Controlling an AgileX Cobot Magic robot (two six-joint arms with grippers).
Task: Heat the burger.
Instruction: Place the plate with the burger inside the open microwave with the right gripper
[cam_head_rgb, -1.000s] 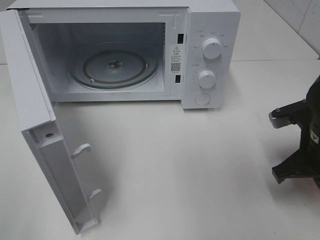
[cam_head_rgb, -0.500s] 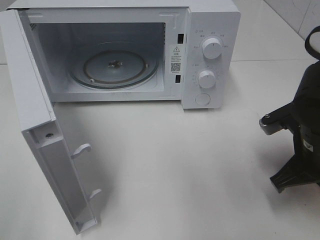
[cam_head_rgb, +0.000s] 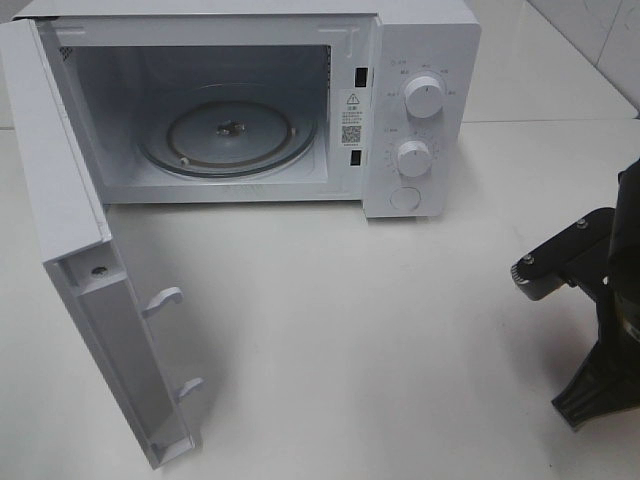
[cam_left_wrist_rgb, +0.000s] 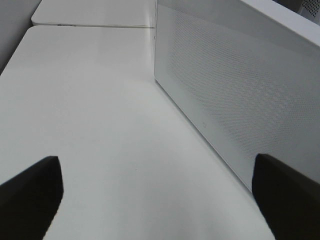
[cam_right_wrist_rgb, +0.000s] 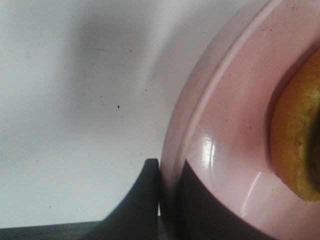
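Burger (cam_right_wrist_rgb: 296, 142) sits on pink plate (cam_right_wrist_rgb: 225, 100) whose rim right tool (cam_right_wrist_rgb: 167, 170) pinches; left tool (cam_left_wrist_rgb: 155, 167) gapes.

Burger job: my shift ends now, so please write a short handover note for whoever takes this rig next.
Left pincer: open, holding nothing, beside the open microwave door.
Right pincer: shut on the rim of the pink plate. The burger sits on that plate, outside the high view.
Done: door of the microwave open, plate gripped.
Left: carry the plate onto the glass turntable, release, close the door, set the heating.
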